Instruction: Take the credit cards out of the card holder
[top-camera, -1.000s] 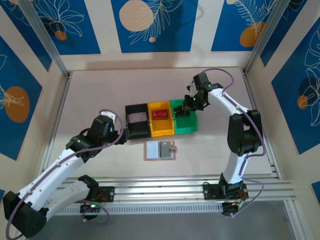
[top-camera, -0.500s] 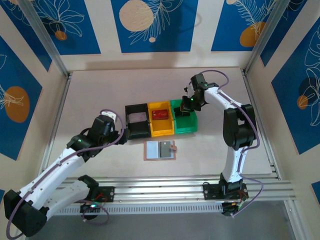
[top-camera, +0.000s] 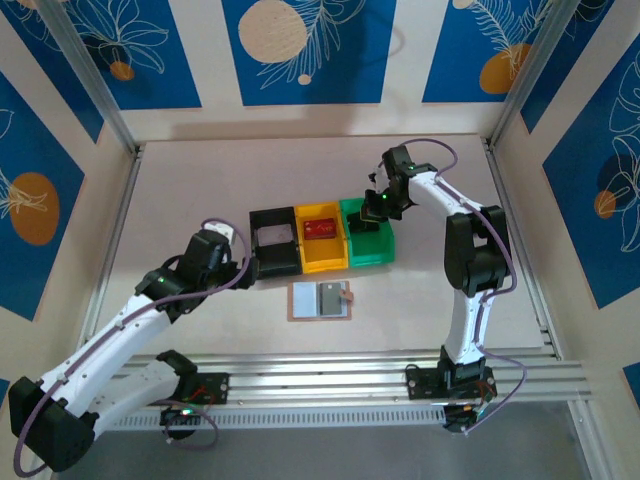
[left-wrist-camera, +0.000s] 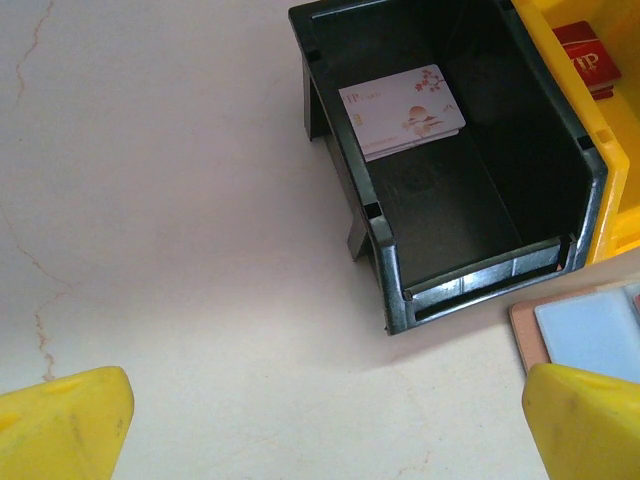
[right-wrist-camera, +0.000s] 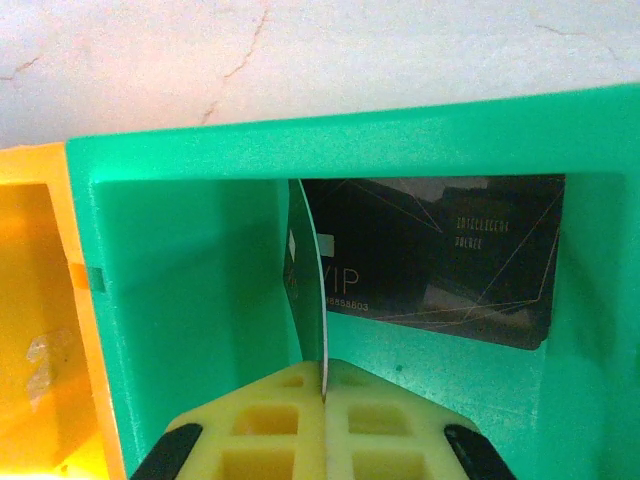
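Right hand (right-wrist-camera: 323, 388) pinches a credit card (right-wrist-camera: 306, 290) on edge inside green bin (right-wrist-camera: 180, 300); left hand (left-wrist-camera: 322, 418) spread wide

Left gripper (top-camera: 246, 267) (left-wrist-camera: 320, 430) raised at near left, jaws wide; right gripper (top-camera: 372, 213) (right-wrist-camera: 323, 386) farther right, tight on 1 credit card (right-wrist-camera: 309, 290).

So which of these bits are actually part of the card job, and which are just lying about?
Part of the job: open card holder; white card in the black bin; red card in the yellow bin; dark card in the green bin; upright card pinched in the right gripper.
Just there: blue wall panels; metal rails.
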